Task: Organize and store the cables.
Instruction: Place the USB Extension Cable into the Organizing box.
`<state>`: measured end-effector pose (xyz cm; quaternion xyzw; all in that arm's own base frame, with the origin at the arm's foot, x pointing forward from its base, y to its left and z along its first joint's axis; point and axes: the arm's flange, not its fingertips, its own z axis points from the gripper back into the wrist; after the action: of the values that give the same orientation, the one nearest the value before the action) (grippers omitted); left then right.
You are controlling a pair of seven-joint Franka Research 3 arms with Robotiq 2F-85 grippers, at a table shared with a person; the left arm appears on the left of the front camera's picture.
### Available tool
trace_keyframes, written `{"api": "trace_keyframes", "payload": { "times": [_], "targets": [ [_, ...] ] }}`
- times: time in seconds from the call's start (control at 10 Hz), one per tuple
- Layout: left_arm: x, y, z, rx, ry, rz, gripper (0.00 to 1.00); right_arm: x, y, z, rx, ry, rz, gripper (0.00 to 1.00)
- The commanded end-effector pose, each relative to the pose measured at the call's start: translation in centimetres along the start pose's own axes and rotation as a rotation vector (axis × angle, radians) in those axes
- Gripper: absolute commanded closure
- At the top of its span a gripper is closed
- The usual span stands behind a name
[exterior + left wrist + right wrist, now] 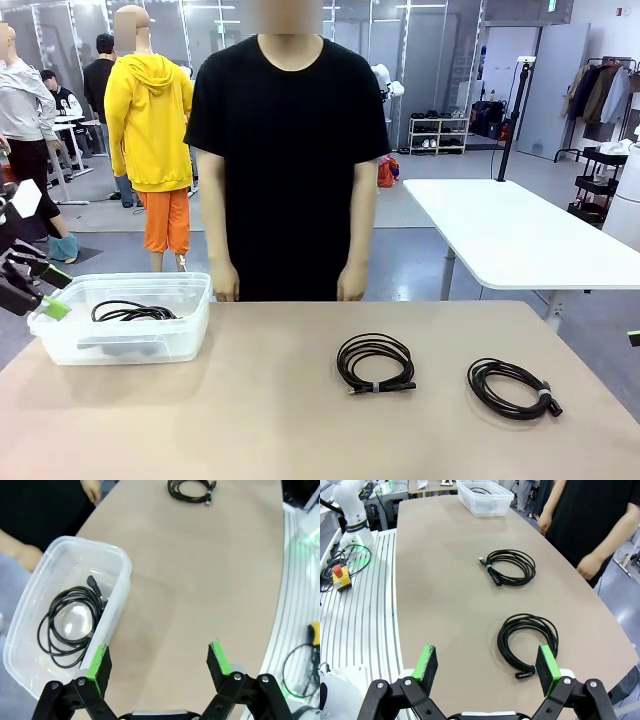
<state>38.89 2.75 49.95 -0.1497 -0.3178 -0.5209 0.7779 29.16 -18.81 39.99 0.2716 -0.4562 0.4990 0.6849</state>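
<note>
Jaws, left: spread wide, empty, hanging over the near wall of the clear rectangular plastic bin (125,572) at the left end of the tan surface (250,420).
Jaws, right: spread wide, empty.
Item 1: thin black coiled cable (47,630), flat inside the bin; stored.
Item 2: black coiled cable with pale tie (378,386), mid-surface; unstored.
Item 3: black coiled cable with plug end (503,645), right side, just ahead of the right jaws; likely the next pickup.
Coils lie well apart, which gives each grasp room.
</note>
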Motion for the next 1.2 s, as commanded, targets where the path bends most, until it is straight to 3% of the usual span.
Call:
{"api": "trace_keyframes", "payload": {
  "times": [0.0, 0.2, 0.4, 0.5, 0.6, 1.1],
  "targets": [
    [-0.6, -0.8, 0.1, 0.023, -0.053, -0.023, 0.03, 0.0, -0.1, 0.1, -0.007, -0.014, 0.018, 0.00],
    [-1.6, -1.9, 0.4, -0.014, -0.028, -0.045, 0.03, 0.0, -0.1, 0.1, -0.007, -0.014, 0.018, 0.00],
    [-5.1, -4.1, 1.6, -0.089, -0.050, -0.186, 0.03, 0.0, -0.1, 0.1, -0.007, -0.014, 0.018, 0.00],
    [-7.3, -5.1, 2.8, -0.129, -0.121, -0.245, 0.03, 0.0, -0.1, 0.1, -0.007, -0.014, 0.018, 0.00],
    [-8.5, -6.0, 3.3, -0.140, -0.185, -0.257, 0.03, 0.0, -0.1, 0.1, -0.007, -0.014, 0.018, 0.00],
    [-11.1, -7.2, 3.7, -0.094, -0.197, -0.223, 0.03, 0.0, -0.1, 0.1, -0.007, -0.014, 0.018, 0.00]
  ]
}}
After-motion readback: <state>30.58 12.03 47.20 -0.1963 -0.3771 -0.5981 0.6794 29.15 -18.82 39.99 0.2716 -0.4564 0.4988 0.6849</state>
